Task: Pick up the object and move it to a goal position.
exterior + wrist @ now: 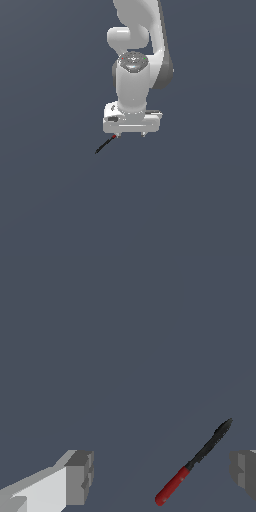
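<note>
Arm vertical, jaws spread wide, downward.

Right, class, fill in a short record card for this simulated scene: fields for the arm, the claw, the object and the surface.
arm: white Panda arm, reaching down
claw: claw open, fingers wide apart
object: thin black rod with a red end, lying between the fingers, nearer one side, not gripped
surface: plain dark grey floor
task status: rod not yet picked up

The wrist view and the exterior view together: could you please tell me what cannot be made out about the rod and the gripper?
- Exterior view: the rod is too small to show detail, and its red end sits under the gripper.
- Wrist view: the fingers are cut off by the frame edges.
- Neither view settles whether the rod touches the floor.
</note>
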Motion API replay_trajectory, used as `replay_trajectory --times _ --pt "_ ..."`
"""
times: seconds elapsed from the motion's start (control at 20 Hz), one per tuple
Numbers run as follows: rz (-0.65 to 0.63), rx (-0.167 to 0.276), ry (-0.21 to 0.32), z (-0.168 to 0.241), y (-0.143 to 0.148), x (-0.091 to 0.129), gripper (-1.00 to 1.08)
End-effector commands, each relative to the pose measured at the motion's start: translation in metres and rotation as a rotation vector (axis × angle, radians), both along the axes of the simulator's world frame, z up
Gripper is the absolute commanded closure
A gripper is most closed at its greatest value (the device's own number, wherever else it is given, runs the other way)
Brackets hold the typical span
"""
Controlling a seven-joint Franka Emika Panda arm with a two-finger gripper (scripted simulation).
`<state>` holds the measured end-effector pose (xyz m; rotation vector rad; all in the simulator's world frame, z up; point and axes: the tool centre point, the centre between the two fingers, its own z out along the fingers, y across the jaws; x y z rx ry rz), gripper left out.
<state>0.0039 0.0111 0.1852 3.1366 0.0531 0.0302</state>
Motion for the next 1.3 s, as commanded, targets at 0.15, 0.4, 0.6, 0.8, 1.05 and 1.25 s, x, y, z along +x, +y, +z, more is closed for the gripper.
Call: replay_trajectory --times 0.15,0.4,0.6,0.8,1.05,1.25 --pt "-0.011 0.000 -0.003 0.002 -0.005 0.000 -0.92" --pt "-0.060 0.000 -0.018 0.012 -0.025 0.000 -0.92" --pt "-0.065 0.000 -0.020 0.013 -0.027 0.000 -0.92" --pt "-0.077 0.002 -0.019 0.010 -0.028 -0.001 -0.92" --pt "-0.139 0.008 -0.014 -0.005 -0.035 -0.007 -0.92" --pt "-0.224 0.014 -0.009 -0.025 -0.046 -0.017 -0.92"
